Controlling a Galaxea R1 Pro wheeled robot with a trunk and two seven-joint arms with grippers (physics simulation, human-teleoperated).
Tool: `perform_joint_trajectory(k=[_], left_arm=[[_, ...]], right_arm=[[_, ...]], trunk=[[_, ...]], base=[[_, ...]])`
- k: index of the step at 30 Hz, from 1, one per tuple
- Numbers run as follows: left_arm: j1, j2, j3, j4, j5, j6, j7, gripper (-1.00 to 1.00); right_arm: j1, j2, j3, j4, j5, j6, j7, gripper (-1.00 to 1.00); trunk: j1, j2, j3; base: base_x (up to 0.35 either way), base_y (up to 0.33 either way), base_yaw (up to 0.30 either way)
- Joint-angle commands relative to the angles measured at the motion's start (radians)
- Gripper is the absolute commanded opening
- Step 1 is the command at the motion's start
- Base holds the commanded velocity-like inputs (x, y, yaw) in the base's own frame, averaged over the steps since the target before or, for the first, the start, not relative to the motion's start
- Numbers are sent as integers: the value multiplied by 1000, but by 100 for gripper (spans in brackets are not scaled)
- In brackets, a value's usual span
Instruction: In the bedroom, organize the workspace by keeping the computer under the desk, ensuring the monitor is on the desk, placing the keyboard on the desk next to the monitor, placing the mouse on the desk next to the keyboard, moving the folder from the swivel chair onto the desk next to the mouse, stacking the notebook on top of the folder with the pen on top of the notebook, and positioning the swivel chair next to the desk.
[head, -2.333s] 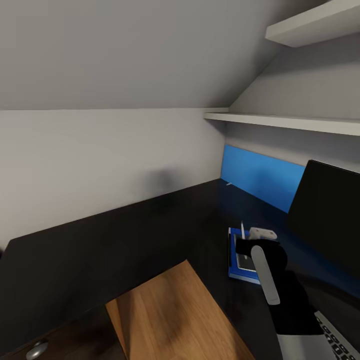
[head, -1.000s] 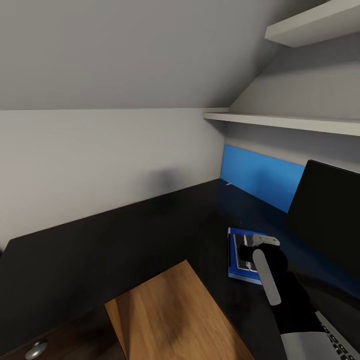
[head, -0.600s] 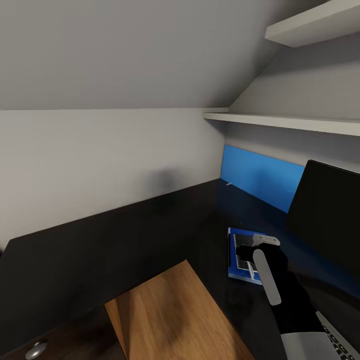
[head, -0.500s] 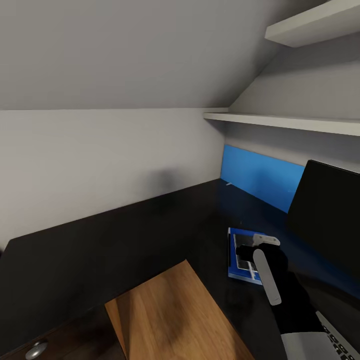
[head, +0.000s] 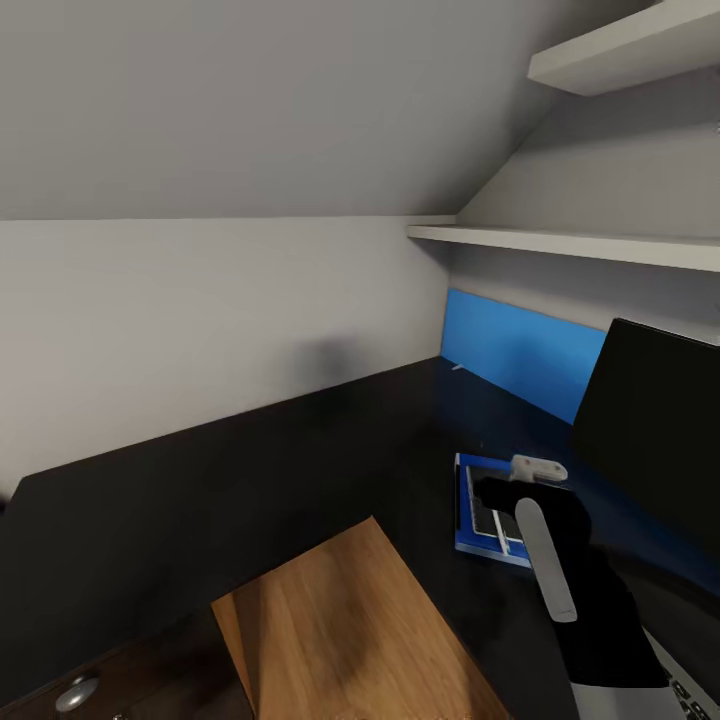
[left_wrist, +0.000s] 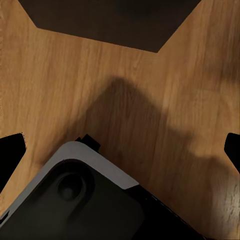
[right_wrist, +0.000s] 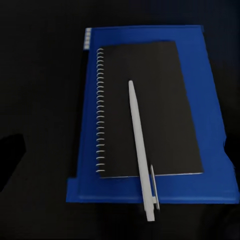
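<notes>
Already the pen (right_wrist: 140, 155) lies on the notebook (right_wrist: 150, 107), which sits on the folder (right_wrist: 210, 125) on the desk (head: 250, 470) beside the monitor (head: 650, 430); right gripper (head: 505, 485) hovers above, fingers spread, empty. Left gripper's fingers are likewise parted. Chair placement probably remains.

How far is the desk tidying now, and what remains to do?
Done by the look of it: the folder lies on the desk, the notebook on it, the pen on the notebook, its clip end overhanging. The monitor stands beside them. In hand: nothing; the right gripper is above the stack, open. Left to check: mouse, most of the keyboard and the swivel chair.
</notes>
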Motion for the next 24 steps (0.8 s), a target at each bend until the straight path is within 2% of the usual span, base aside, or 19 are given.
perform_joint_trajectory(k=[1,7,14,18,20,24], left_arm=[[-1,1,-2,-2,10,-5,4,100],[-2,1,1,-2,13,-5,3,100],[-2,1,1,-2,15,-5,3,100],[-2,1,1,-2,13,-5,2,100],[-3,1,-2,-2,9,-6,2,100],[-2,1,-4,-3,5,-6,3,100]], right_arm=[[6,0,2,-9,-10,2,-10,100],[26,2,11,-31,-12,-3,-8,100],[33,7,73,-37,-11,-7,-8,100],[34,12,126,-37,-6,-9,-15,100],[34,13,165,-38,-8,-8,-14,100],[34,12,192,-38,-12,-4,-9,100]], trunk=[[0,-1,-1],[0,-1,-1],[0,-1,-1],[0,-1,-1],[0,-1,-1],[0,-1,-1]], base=[[-199,0,0],[-273,0,0],[-327,1,0],[-308,50,0],[-182,51,49],[-84,23,162]])
